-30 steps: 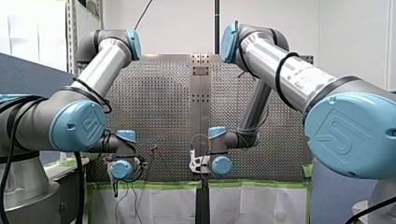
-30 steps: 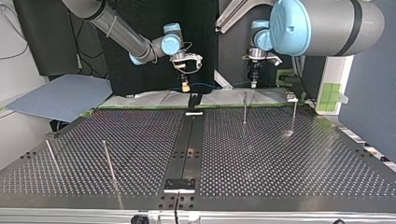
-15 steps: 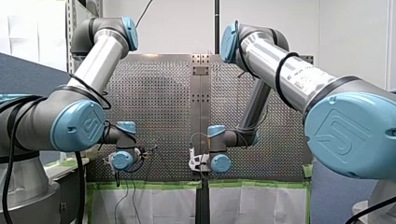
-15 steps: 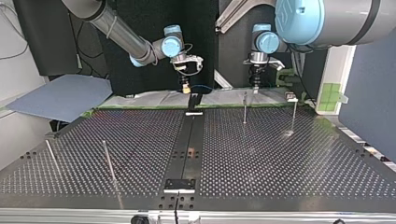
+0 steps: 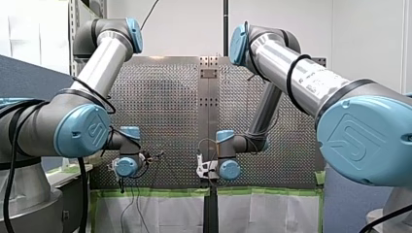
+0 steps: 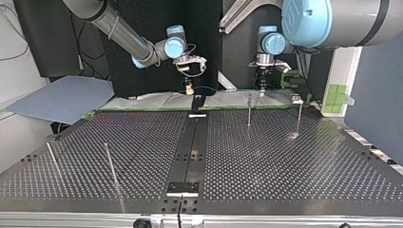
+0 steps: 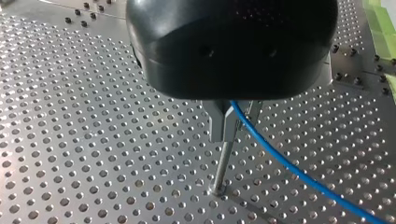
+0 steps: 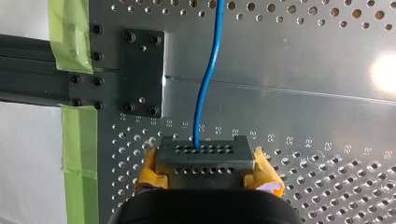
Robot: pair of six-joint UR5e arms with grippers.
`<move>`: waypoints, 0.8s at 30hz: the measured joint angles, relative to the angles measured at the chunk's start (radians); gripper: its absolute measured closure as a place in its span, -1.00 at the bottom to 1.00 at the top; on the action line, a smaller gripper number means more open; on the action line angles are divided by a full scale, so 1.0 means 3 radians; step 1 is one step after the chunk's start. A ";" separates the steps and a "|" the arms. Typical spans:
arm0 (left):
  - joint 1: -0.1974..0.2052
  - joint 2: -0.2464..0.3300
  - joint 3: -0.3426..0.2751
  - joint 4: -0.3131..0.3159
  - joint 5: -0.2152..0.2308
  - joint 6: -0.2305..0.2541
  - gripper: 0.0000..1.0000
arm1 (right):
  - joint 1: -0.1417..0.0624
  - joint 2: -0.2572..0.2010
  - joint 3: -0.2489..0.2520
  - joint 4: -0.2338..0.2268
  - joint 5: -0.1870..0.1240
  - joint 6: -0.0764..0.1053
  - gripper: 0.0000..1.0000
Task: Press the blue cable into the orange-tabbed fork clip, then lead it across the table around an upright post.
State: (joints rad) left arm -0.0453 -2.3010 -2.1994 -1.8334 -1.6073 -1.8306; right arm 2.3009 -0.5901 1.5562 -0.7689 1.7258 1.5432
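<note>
My left gripper (image 7: 232, 125), a black housing with narrow metal fingers, has its jaws drawn close on the thin blue cable (image 7: 289, 165), which leaves them and slopes away over the perforated metal table (image 7: 93, 140); directly under the fingers stands a slim upright metal post (image 7: 223, 168), its foot set in the table, with the cable passing just beside it and clear of that foot; my right gripper (image 8: 201, 157), with yellow pads at either side, is closed on the cable too, which comes out at the middle of its grey fingertips and runs ahead over a bare band of the table, beside a dark bolted plate (image 8: 142, 72) and strips of green tape (image 8: 70, 35); in the top view both grippers hang at the table's far edge, the right one over the dark central strip (image 6: 192, 142), the left one just beyond the inner of the two posts at that view's right
</note>
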 joint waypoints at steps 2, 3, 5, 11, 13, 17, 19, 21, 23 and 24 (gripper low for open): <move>-0.0001 -0.0001 0.0000 0.0000 0.0007 -0.0005 1.00 | 0.0000 0.0000 -0.0001 -0.0003 0.0000 0.0000 1.00; -0.0003 -0.0002 0.0000 0.0000 0.0008 -0.0007 1.00 | 0.0000 0.0001 -0.0001 -0.0007 0.0000 0.0001 1.00; -0.0003 -0.0004 0.0000 0.0000 0.0008 -0.0018 1.00 | -0.0002 0.0002 -0.0001 -0.0016 0.0000 0.0003 1.00; 0.0000 -0.0102 0.0009 0.0046 0.0027 -0.0041 1.00 | -0.0009 0.0005 -0.0001 -0.0033 -0.0006 0.0015 1.00; 0.0000 -0.0157 0.0036 0.0083 0.0056 -0.0059 1.00 | -0.0012 0.0006 -0.0003 -0.0034 -0.0015 0.0011 1.00; 0.0005 -0.0267 0.0106 0.0093 0.0109 -0.0109 1.00 | -0.0023 0.0008 -0.0008 -0.0031 -0.0029 0.0009 1.00; 0.0008 -0.0287 0.0142 0.0065 0.0120 -0.0116 1.00 | -0.0027 0.0009 -0.0009 -0.0030 -0.0031 0.0012 1.00; 0.0013 -0.0298 0.0181 0.0023 0.0126 -0.0128 1.00 | -0.0028 0.0009 -0.0009 -0.0031 -0.0031 0.0016 1.00; 0.0021 -0.0302 0.0206 -0.0017 0.0128 -0.0144 1.00 | -0.0029 0.0009 -0.0013 -0.0031 -0.0031 0.0019 1.00; 0.0026 -0.0302 0.0213 -0.0029 0.0129 -0.0150 1.00 | -0.0029 0.0010 -0.0015 -0.0031 -0.0031 0.0019 1.00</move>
State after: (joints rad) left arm -0.0374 -2.3918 -2.1355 -1.8422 -1.5688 -1.8757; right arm 2.2922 -0.5872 1.5517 -0.7782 1.7165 1.5490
